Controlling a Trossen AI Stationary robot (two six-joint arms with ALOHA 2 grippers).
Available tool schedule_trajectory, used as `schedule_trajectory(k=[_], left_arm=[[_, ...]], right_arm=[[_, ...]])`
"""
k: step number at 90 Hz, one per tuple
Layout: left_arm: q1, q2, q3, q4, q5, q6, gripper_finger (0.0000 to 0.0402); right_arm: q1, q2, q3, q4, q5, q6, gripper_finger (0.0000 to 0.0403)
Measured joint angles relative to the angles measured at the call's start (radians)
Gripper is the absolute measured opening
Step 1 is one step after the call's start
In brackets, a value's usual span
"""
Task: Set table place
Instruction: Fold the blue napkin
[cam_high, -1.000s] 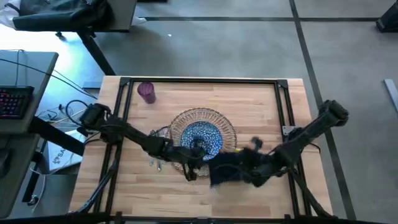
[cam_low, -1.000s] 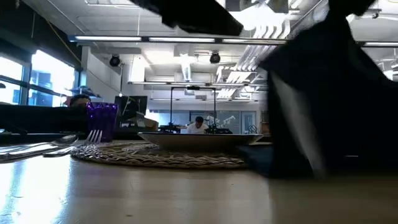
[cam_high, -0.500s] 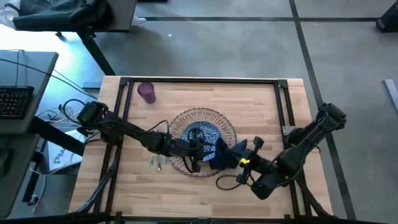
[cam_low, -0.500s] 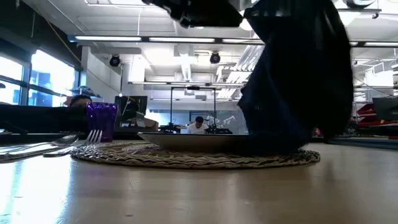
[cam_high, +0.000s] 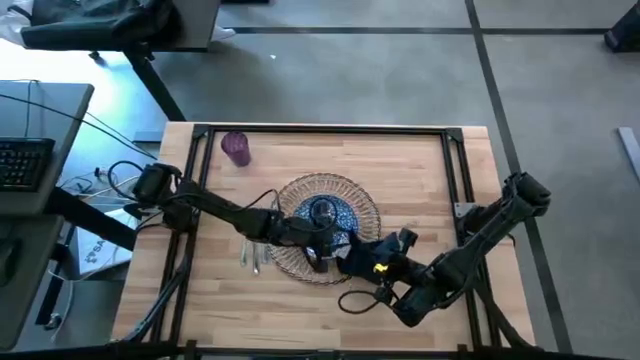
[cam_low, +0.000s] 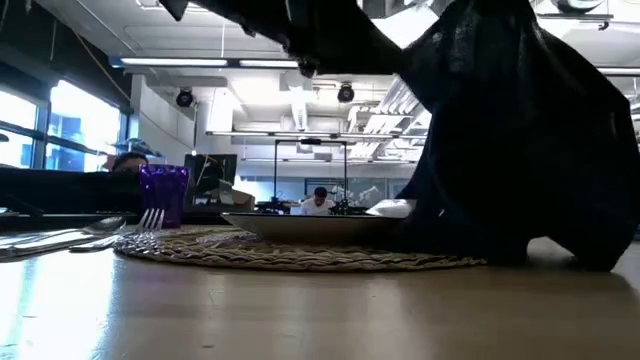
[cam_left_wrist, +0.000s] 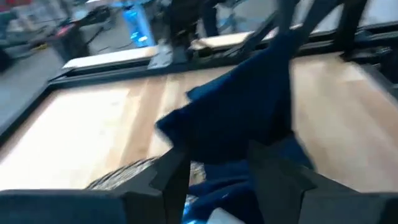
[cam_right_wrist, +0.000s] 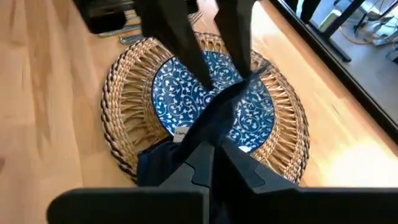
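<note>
Both grippers meet over the near right edge of the plate (cam_high: 322, 217), which sits centred on the wicker mat (cam_high: 364, 195) in the middle of the table (cam_high: 420, 160). The right gripper (cam_right_wrist: 216, 148) has its two fingers pressed together on a fold of the navy napkin (cam_high: 358, 253), which hangs down from them and drapes across the plate's rim and the mat's edge onto the wood; from table height the cloth (cam_low: 510, 130) rises as a dark tent over the right side of the plate. The left gripper (cam_high: 322, 247) is just beside the right one, on the plate side of the cloth; its fingers (cam_left_wrist: 171, 174) stand apart with the napkin between them, and whether they touch it cannot be told. The fork, knife and spoon (cam_high: 252, 257) lie together on the table behind the left gripper, just off the mat. A purple cup (cam_high: 236, 148) stands well away at the far corner.
</note>
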Motion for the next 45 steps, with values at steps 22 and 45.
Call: schedule_trajectory(k=[22, 45], left_arm=[[0.041, -0.005, 0.0, 0.002, 0.132, -0.039, 0.0147], [0.071, 0.048, 0.0, 0.099, 0.22, -0.054, 0.0147]], right_arm=[[0.0, 0.0, 0.0, -0.011, -0.008, 0.008, 0.0], [0.0, 0.0, 0.0, -0.006, -0.005, 0.01, 0.0]])
